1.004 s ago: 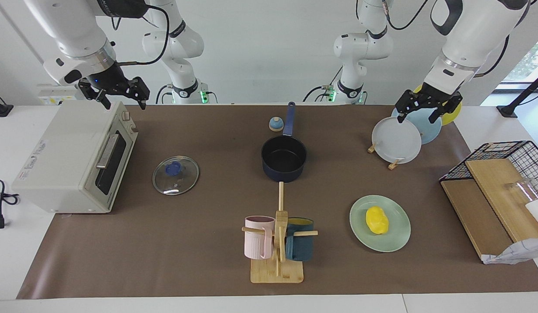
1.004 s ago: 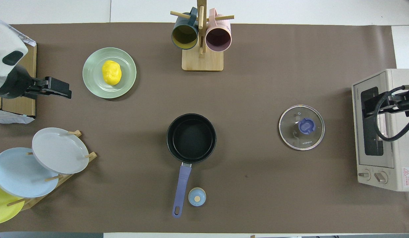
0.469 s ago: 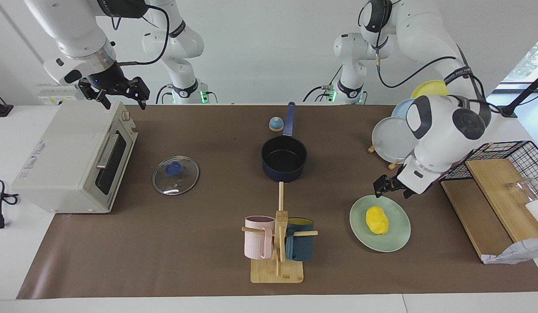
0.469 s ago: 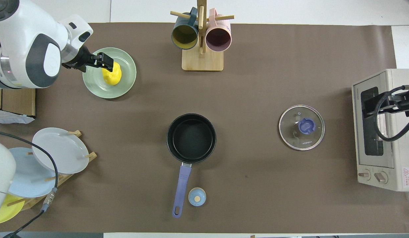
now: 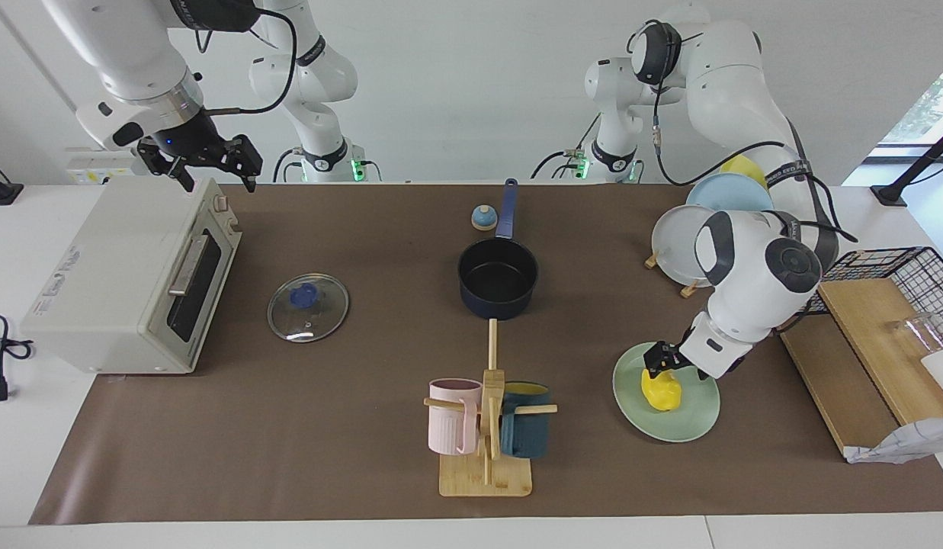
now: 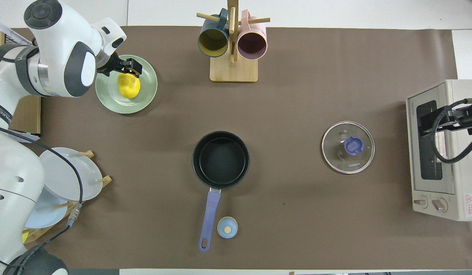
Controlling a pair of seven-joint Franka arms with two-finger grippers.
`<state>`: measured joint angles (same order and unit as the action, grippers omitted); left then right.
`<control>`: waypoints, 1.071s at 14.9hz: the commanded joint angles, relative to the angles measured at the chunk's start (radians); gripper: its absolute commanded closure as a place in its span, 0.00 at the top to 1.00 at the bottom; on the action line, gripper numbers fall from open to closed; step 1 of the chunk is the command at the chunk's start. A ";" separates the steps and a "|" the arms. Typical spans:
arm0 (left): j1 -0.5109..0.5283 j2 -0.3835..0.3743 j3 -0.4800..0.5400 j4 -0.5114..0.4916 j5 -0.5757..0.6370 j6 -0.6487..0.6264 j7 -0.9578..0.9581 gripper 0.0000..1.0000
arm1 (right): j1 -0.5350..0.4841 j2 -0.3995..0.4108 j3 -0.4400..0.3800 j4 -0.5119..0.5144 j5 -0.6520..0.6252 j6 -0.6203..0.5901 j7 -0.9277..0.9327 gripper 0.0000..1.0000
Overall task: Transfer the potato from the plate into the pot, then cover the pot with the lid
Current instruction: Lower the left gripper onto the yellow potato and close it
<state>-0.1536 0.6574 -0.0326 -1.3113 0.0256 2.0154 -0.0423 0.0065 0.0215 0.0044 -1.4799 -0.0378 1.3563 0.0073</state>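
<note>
The left gripper (image 5: pixel 661 363) hangs low over the plate (image 5: pixel 696 415), jaws spread and holding nothing, tips at the potato (image 5: pixel 662 390). Both views show them over the potato's (image 6: pixel 128 85) edge. The pot (image 5: pixel 498 280) and lid (image 5: pixel 308 307) lie apart toward the right gripper (image 5: pixel 210 162), which waits open over the toaster oven (image 5: pixel 128 278).

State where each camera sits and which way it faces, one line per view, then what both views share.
Facing view: high across the table, looking at the robots; both arms and bases show, left end effector at the potato, right end effector over the toaster oven.
Overhead view: above the robots' end, looking steeply down; left arm shows, its end effector at the potato.
Shared: plate, pot, lid, half a turn apart.
</note>
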 commanded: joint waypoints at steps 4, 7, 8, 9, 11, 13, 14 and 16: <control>-0.012 -0.028 0.013 -0.121 0.036 0.143 -0.067 1.00 | -0.011 -0.020 0.003 -0.027 0.019 0.020 0.014 1.00; -0.011 -0.041 0.013 -0.161 0.039 0.171 -0.067 1.00 | -0.010 -0.020 0.003 -0.027 0.019 0.020 0.014 1.00; -0.011 -0.041 0.013 -0.163 0.039 0.175 -0.068 1.00 | -0.010 -0.020 0.005 -0.027 0.019 0.020 0.014 1.00; -0.011 -0.042 0.013 -0.166 0.039 0.180 -0.068 1.00 | -0.010 -0.020 0.005 -0.027 0.019 0.020 0.014 1.00; -0.011 -0.045 0.013 -0.175 0.039 0.180 -0.068 0.94 | -0.010 -0.020 0.003 -0.027 0.019 0.020 0.014 1.00; -0.006 -0.048 0.011 -0.177 0.039 0.174 -0.065 0.33 | -0.010 -0.020 0.003 -0.027 0.019 0.020 0.014 1.00; -0.003 -0.050 0.011 -0.178 0.039 0.172 -0.065 0.00 | -0.010 -0.020 0.003 -0.027 0.019 0.020 0.014 1.00; -0.003 -0.051 0.011 -0.172 0.034 0.155 -0.068 0.00 | -0.010 -0.020 0.003 -0.025 0.019 0.020 0.014 1.00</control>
<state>-0.1525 0.6423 -0.0285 -1.4368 0.0342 2.1659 -0.0842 0.0064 0.0215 0.0044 -1.4799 -0.0378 1.3563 0.0073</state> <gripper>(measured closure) 0.339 0.000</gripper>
